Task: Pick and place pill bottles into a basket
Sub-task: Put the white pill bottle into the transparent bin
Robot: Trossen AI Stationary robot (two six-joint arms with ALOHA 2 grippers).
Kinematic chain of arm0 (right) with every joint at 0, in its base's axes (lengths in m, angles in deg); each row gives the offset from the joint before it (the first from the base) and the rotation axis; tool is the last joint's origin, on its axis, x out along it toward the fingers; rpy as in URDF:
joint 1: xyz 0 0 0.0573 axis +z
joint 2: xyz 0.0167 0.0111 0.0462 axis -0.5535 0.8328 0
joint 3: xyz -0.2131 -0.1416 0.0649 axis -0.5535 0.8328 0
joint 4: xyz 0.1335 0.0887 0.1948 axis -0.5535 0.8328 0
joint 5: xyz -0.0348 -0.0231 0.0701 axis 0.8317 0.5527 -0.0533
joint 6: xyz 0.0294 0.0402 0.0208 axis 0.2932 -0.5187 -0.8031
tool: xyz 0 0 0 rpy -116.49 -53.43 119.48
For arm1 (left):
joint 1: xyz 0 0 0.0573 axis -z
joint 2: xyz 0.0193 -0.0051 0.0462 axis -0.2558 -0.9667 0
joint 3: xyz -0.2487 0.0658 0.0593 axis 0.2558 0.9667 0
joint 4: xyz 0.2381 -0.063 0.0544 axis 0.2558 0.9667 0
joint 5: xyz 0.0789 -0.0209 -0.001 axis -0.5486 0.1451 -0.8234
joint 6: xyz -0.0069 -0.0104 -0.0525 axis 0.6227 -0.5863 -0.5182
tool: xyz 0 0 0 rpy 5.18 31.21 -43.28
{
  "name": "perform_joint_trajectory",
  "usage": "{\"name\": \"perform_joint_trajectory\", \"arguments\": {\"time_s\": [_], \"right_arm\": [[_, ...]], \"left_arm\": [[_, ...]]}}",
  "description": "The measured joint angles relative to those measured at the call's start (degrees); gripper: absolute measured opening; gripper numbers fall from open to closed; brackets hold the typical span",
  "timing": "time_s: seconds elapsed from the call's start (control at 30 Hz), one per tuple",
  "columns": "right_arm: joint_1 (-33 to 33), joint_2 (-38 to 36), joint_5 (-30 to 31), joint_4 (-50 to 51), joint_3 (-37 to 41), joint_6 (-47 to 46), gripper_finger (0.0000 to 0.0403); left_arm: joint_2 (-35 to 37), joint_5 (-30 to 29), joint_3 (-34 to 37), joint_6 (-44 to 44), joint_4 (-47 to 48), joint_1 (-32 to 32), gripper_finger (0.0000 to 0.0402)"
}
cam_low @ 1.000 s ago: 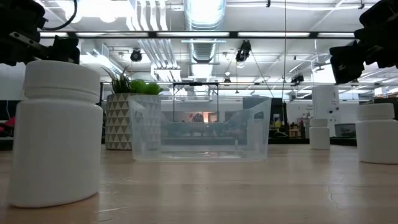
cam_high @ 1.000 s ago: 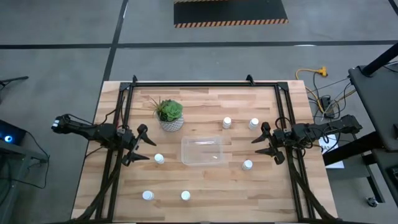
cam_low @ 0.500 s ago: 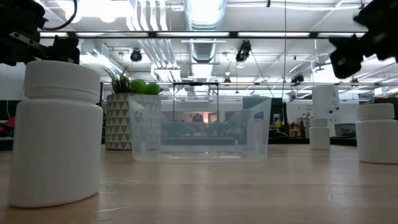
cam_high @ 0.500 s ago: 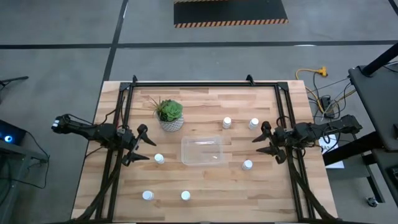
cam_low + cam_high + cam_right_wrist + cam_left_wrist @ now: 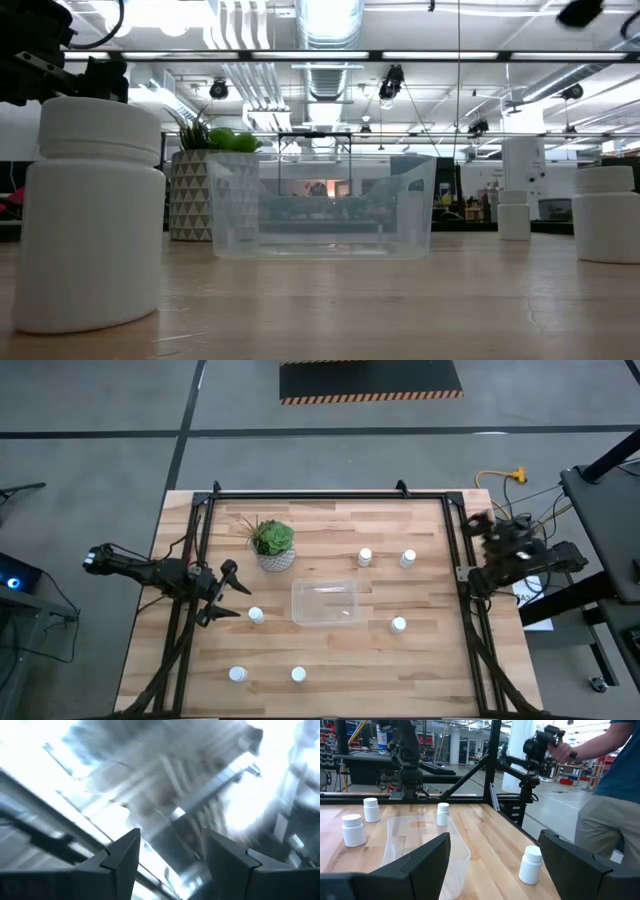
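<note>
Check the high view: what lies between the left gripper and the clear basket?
One pill bottle stands upright on the table between the left gripper and the basket, apart from both; the high view shows it.

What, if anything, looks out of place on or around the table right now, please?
The right gripper points up at the ceiling, at the table's right edge, away from the work. A person stands off the table's front edge. All six pill bottles stand upright and the basket sits square.
</note>
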Motion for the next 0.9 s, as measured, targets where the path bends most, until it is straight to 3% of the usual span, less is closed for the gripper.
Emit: {"name": "perform_joint_trajectory", "arguments": {"time_s": [0.1, 0.2, 0.4, 0.67, 0.8, 0.9], "right_arm": [[0.04, 3.68, -7.39, 3.52, -9.36, 9.87, 0.0201], [0.04, 7.68, -10.64, 14.75, -20.50, 15.74, 0.0201], [0.04, 15.50, -10.46, 63.88, -46.05, 18.29, 0.0201], [0.04, 33.87, -10.57, 125.94, -77.37, 13.14, 0.0201], [0.04, 42.08, -10.62, 147.48, -87.05, 11.81, 0.0201], [0.04, 46.48, -10.64, 156.05, -90.54, 10.82, 0.0201]], "left_arm": [[0.00, 0.00, -0.02, 0.00, 0.00, 0.00, 0.0290], [0.00, -0.02, -0.01, 0.01, 0.00, 0.01, 0.0290], [0.00, -0.22, 0.00, 0.00, 0.00, 0.00, 0.0290], [0.00, -0.17, -0.02, 0.01, 0.00, 0.00, 0.0290], [0.00, -0.14, -0.01, 0.01, 0.00, 0.00, 0.0290], [0.00, -0.10, 0.00, 0.00, 0.00, 0.02, 0.0290]]}}
